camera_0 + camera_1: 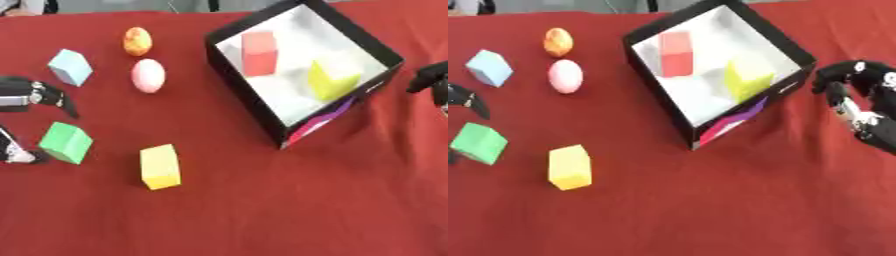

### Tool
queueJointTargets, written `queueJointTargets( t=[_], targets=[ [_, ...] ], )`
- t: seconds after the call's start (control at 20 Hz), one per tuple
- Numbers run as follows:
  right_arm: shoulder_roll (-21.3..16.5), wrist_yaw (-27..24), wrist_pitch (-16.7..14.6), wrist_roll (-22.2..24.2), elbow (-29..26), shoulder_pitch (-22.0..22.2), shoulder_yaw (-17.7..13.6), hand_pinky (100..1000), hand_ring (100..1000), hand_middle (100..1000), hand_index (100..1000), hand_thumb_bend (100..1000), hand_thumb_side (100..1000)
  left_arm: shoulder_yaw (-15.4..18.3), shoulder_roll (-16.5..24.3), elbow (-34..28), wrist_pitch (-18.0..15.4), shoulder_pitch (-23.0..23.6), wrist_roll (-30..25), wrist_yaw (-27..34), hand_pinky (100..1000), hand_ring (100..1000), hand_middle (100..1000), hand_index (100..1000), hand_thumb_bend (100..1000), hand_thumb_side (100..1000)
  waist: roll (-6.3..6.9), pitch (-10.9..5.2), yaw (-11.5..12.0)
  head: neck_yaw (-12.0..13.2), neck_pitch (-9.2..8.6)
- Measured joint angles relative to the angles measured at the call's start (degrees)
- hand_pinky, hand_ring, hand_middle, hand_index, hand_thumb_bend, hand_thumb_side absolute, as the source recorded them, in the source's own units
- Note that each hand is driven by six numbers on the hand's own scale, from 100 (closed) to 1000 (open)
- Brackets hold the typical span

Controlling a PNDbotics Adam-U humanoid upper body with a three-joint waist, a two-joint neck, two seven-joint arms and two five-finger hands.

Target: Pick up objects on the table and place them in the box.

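Nearest the camera, on the red tablecloth point(262, 210), lies one yellow block point(160, 166), toward the near left part of the table. Left of it sits one green block point(66, 142), close to the left edge. Farther back along that edge is one light blue block point(70, 67), and beside it, toward the middle, are two egg shapes: a pink egg point(148, 75) and, behind it, an orange egg point(137, 41) near the far edge. That makes five loose things on the cloth.

One black box point(241, 102) with a white inside stands askew at the far right part of the table, a coloured patch on its near wall. Two things lie in it: one red block point(259, 53) toward its left side and one yellow-green block point(332, 79) toward its right side.

At the left edge, the left hand point(39, 95) shows with dark fingers spread on either side of the green block, released and holding nothing. Just right of the box, the right hand point(864, 100) hangs with fingers curled downward, open on nothing.
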Motion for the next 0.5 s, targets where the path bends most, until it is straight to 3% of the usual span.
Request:
queueJointTargets(
  t=[0.2, 0.5],
  targets=[
    [0.0, 0.1, -0.2, 0.2, 0.0, 0.0, 0.3, 985, 672, 631, 744, 100, 521, 0.0, -1.2, 1.3, 0.1, -0.5, 1.2, -1.6, 852, 852, 816, 847, 537, 102, -0.01, 0.00, -0.1, 0.1, 0.00],
    [0.0, 0.2, -0.2, 0.3, 0.0, -0.4, 0.4, 985, 673, 632, 745, 100, 521, 0.1, -2.9, 3.4, -0.2, -0.9, 2.2, -3.9, 836, 828, 753, 816, 513, 116, -0.01, 0.00, -0.4, 0.3, 0.00]
  ],
)
